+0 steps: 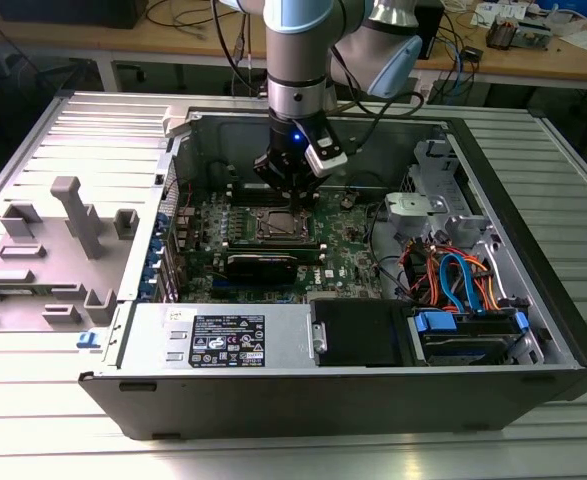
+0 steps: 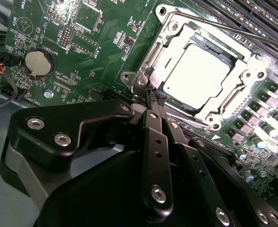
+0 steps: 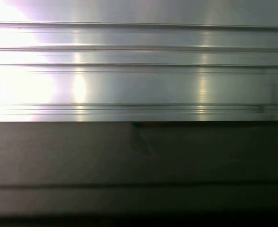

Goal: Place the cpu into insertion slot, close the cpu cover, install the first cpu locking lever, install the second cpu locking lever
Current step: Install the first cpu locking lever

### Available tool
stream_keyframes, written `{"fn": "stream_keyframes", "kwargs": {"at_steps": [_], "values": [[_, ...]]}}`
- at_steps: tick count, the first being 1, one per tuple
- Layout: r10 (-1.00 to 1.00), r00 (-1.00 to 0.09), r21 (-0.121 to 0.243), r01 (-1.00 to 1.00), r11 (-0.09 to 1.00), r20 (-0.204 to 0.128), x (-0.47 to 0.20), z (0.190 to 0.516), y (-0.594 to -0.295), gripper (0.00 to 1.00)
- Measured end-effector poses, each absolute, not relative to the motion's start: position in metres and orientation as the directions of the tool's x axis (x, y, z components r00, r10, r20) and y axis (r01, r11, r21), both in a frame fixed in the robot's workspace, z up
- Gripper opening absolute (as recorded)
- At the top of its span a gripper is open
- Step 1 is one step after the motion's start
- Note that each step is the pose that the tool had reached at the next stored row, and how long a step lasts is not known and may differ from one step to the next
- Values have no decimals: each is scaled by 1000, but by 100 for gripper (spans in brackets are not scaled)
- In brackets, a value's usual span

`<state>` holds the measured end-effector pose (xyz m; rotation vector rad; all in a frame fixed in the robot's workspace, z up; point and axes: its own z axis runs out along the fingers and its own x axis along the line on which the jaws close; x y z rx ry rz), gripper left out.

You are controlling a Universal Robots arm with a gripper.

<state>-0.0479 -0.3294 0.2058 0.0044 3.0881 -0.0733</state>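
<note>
While hand (image 2: pixel 154 97) hangs close, cpu (image 2: pixel 195 78) in insertion slot (image 2: pixel 213 46) (cpu cover (image 2: pixel 153 66) down)

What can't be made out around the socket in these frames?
1. Exterior view: the tool overlaps the cpu cover; its seating is too small to judge.
2. Second wrist view: the tool's body hides the cover's nearest corner, so whether its tips pinch anything is unclear; glare washes out the cpu top.
3. First wrist view: ribbed metal surface, origin unclear.

Arm (image 1: pixel 295 70) was a silver-grey tube with pale blue joint caps (image 1: pixel 398 62) and a blue light (image 1: pixel 295 137); black end effector (image 2: pixel 155 97) carried silver screws (image 2: pixel 63 139).
</note>
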Motion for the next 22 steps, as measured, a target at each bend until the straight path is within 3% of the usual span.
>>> {"fn": "stream_keyframes", "kwargs": {"at_steps": [22], "values": [[1, -999, -54, 4, 999, -53, -48, 204, -332, 11]]}}
